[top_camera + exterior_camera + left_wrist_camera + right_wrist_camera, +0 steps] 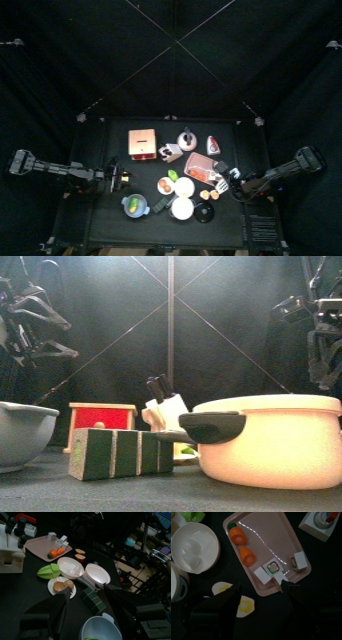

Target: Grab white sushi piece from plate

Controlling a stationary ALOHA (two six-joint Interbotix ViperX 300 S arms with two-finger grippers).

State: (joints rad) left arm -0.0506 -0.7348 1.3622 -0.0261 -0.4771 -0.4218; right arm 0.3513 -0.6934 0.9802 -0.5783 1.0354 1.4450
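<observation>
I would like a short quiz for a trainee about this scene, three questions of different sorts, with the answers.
1. True or false: the right end effector is open.
2. How many orange carrot pieces lie on the plate? A) one B) two C) four
3. Fill in: beside the plate, the white bowl holds a white ____.

Key: 1 true; the jaws stand wide over the plate's corner, near the white sushi piece, holding nothing. 2 B. 3 egg.

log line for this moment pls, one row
phase: approach | right gripper: open, above plate near white sushi piece | sushi: on plate, not held | left gripper: open, away from plate
</observation>
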